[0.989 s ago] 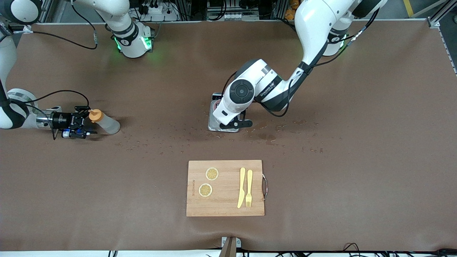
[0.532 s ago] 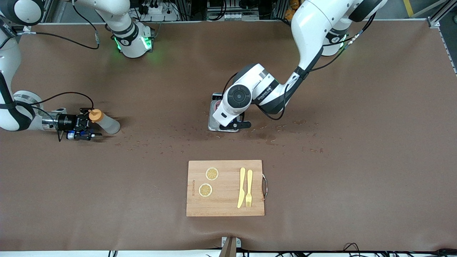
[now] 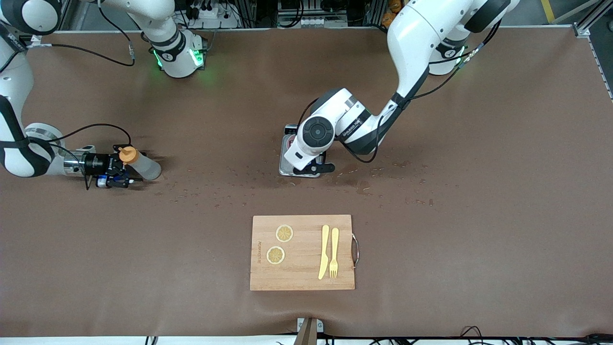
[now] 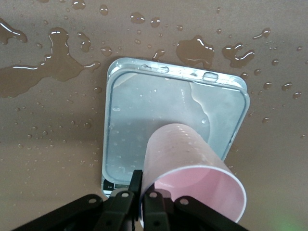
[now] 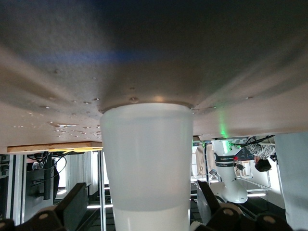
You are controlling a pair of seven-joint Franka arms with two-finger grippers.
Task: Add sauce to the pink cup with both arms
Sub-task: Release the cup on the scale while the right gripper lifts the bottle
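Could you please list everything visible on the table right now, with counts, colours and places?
translucent whitish plastic squeeze bottle with orange nozzle cap: 1, standing toward the right arm's end of the table.
small pale-pink round cup: 1, on the scale plate, rim pinched by the left claw.
grey rectangular scale plate: 1, mid-table, wet.
light wooden cutting board: 1, nearer the front camera than the scale.
round yellow lemon slices: 2, on the board.
yellow plastic knife: 1, on the board.
yellow plastic fork: 1, beside the knife.
water droplets: many, scattered around the scale.
left claw: black, shut on the cup rim.
right claw: black, around the bottle.
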